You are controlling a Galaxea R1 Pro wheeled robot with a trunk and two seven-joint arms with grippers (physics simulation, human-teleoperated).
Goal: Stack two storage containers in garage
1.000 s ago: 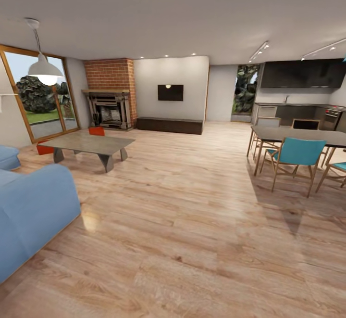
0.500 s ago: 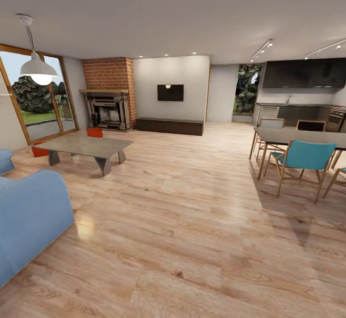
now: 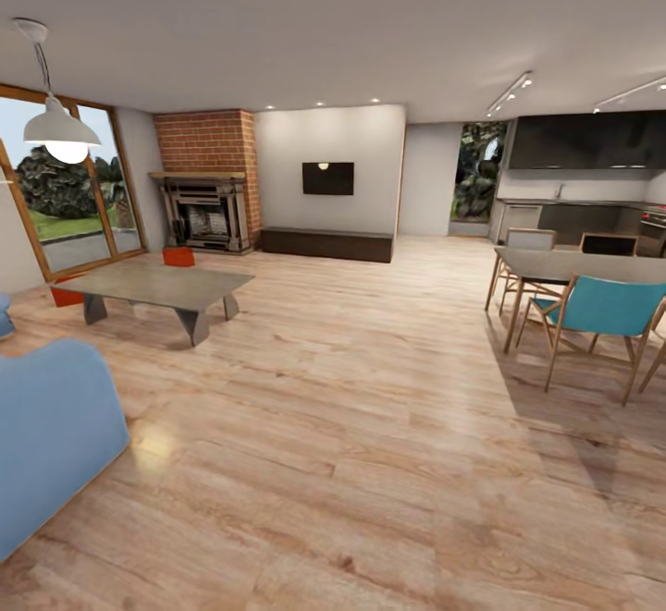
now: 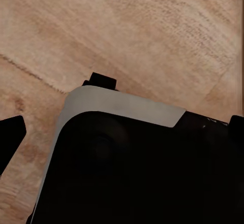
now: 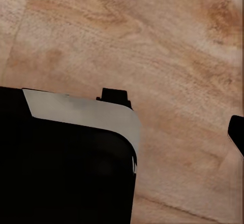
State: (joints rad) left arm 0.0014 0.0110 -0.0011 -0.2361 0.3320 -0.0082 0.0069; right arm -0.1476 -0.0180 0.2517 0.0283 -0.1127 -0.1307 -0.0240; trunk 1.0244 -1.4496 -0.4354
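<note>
Place: the living room, with a light wood plank floor point(image 3: 370, 426), a dark ornate fireplace point(image 3: 205, 212) in a brick chimney, and wood-framed glass doors point(image 3: 69, 200) on the left.
Task's things: two orange-red rectangular plastic storage containers sit on the plank floor at the far left. One container point(image 3: 179, 256) lies beyond the low grey coffee table point(image 3: 153, 286), in front of the fireplace. The other container point(image 3: 67, 295) lies by the glass doors, partly hidden behind the table's near end.
Other furniture: a blue sofa point(image 3: 46, 435) at the near left; a dark dining table point(image 3: 592, 265) with a teal wooden chair point(image 3: 606, 311) on the right; a white pendant lamp point(image 3: 61, 130) overhead.
Change: against the pictures of a second ago, the head view has spread outward. The sofa, coffee table and lamp sit further left, and less of the sofa shows. This is the camera moving with the robot, not the furniture.
Meaning for the task: the robot seems to be travelling through the room towards the containers. Neither is picked up, so the task is at its start.
Left jaws: a dark housing blocks the left wrist view over the planks, so I cannot tell whether they are open or closed.
Right jaws: likewise masked by dark housing in the right wrist view, so I cannot tell.
Next need: probably a drive round the coffee table to reach a container.
</note>
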